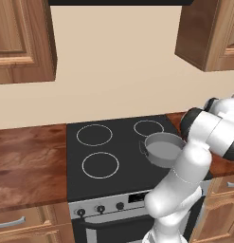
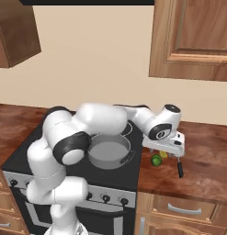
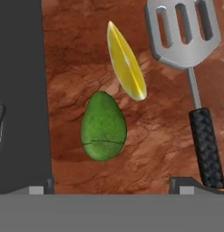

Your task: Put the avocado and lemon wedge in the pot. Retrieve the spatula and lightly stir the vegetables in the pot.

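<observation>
Three views, differing content. Left base view: stove [image 1: 113,156] with the pot [image 1: 164,149] on its front right burner, pot interior bare; the arm's elbow covers the counter to the right of the stove.

Right base view: pot [image 2: 108,151] partly behind the arm; gripper [image 2: 164,148] hangs over the wooden counter [image 2: 202,165] just right of the stove, with the avocado [image 2: 156,160] below it. The lemon wedge [image 2: 164,154] is a small yellow patch, mostly hidden by the hand. The spatula [image 2: 180,167] shows its black handle alone.

Hand view: avocado [image 3: 103,127] lies on the counter between the spread fingertips [image 3: 183,185], nothing pinched. Lemon wedge [image 3: 126,61] sits just beyond it, apart. Spatula [image 3: 192,72] lies to the right, its slotted blade cut off at the top edge.
</observation>
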Tool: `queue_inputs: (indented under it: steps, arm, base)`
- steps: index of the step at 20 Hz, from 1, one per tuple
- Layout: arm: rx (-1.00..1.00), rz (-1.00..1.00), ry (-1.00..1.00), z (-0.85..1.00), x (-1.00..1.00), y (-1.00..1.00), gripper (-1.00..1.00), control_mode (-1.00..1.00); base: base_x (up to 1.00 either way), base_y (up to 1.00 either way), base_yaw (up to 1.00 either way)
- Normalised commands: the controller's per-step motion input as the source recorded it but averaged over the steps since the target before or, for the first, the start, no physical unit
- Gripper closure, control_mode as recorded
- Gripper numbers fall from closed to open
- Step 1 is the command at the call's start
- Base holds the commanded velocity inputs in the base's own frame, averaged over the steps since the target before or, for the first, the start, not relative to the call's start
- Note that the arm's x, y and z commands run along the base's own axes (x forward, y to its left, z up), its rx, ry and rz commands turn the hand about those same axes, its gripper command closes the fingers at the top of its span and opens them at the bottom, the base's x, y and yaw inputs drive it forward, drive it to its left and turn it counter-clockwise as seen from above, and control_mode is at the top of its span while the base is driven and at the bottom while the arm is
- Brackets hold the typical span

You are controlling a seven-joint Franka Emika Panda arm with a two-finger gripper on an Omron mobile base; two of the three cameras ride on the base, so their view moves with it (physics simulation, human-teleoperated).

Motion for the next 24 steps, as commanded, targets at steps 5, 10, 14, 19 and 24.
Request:
queue_inputs:
  steps: [5, 10, 14, 19, 24]
  arm:
    - [0.00, 0.00, 0.04, -0.21, 0.34, 0.00, -1.00, -1.00]
    - [0.00, 0.01, 0.05, -0.26, 0.24, 0.00, -1.00, -1.00]
    - [0.00, 0.06, 0.10, -0.28, 0.10, -0.01, -1.00, -1.00]
    - [0.01, 0.05, 0.03, -0.10, -0.13, -0.01, -1.00, -1.00]
    - [0.00, 0.05, 0.00, -0.01, -0.01, 0.02, -1.00, -1.00]
  base:
    - [0.00, 0.00, 0.00]
    - [0.00, 0.00, 0.00]
    - [0.00, 0.00, 0.00]
    - [0.00, 0.00, 0.00]
    - [0.00, 0.00, 0.00]
